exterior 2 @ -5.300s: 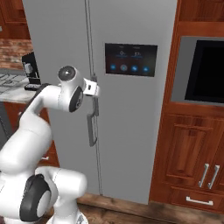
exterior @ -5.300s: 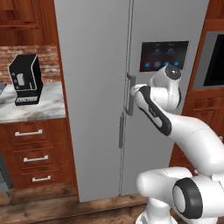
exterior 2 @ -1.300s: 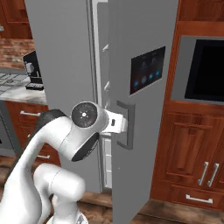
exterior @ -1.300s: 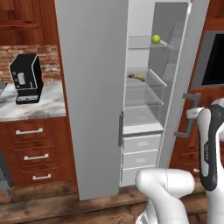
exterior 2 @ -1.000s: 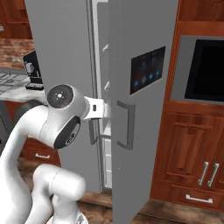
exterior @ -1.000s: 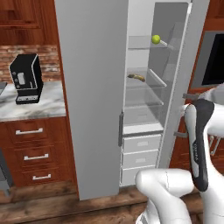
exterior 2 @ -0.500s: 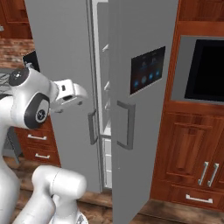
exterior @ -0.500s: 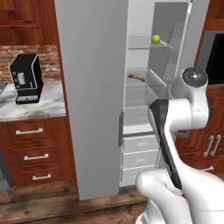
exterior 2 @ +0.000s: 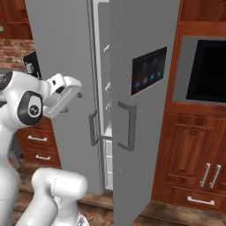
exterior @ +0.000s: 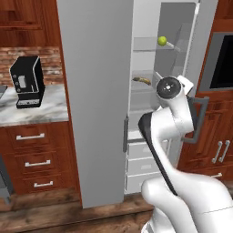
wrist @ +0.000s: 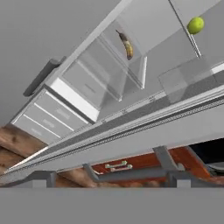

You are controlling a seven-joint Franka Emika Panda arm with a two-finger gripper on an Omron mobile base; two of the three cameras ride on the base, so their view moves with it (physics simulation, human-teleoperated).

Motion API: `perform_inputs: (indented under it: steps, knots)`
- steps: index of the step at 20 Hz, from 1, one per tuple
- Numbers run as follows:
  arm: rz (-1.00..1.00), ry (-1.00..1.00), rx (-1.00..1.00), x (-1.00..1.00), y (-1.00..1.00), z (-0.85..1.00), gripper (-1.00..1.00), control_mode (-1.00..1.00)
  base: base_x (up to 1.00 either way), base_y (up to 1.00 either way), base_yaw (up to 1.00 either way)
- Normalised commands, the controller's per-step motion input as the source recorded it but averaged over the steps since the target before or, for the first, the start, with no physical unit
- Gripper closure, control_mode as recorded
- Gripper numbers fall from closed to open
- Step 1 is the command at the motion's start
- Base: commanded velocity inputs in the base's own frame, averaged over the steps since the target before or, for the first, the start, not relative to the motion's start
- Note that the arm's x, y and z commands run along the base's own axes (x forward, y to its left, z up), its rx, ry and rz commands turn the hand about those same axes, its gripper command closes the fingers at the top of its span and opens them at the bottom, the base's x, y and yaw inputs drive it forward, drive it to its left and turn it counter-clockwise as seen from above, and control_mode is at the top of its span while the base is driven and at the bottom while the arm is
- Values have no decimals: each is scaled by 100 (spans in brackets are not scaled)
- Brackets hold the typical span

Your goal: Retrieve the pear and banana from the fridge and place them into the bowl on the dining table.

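the fridge point(exterior: 95, 91) door stands open, with the pear point(exterior: 162, 40) and banana point(exterior: 142, 80) on its shelves. the gripper point(exterior 2: 73, 95) is spread wide and empty, so both fruits are left to carry.

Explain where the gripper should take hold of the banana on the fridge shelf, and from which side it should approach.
Grip the banana across its middle, probably the narrowest reach for the jaws, as its length runs along the glass shelf. Come in level through the open front of the fridge, since the shelf with the pear above seems to leave little room overhead. The gripper stands open outside.
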Motion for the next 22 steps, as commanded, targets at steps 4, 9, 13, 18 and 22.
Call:
perform_inputs:
  steps: [4, 9, 13, 18, 22]
  knots:
    - [0, 0, -28, 59, -7, 25, -100, -100, 0, 0, 0]
    - [0, 4, -15, 64, -33, 20, -100, -100, 0, 0, 0]
    - [0, 8, -2, 53, -57, 0, -100, -100, 0, 0, 0]
    - [0, 10, 0, 58, -51, 0, -100, -100, 0, 0, 0]
    - [-1, 5, -2, 16, -54, 0, -100, -100, 0, 0, 0]
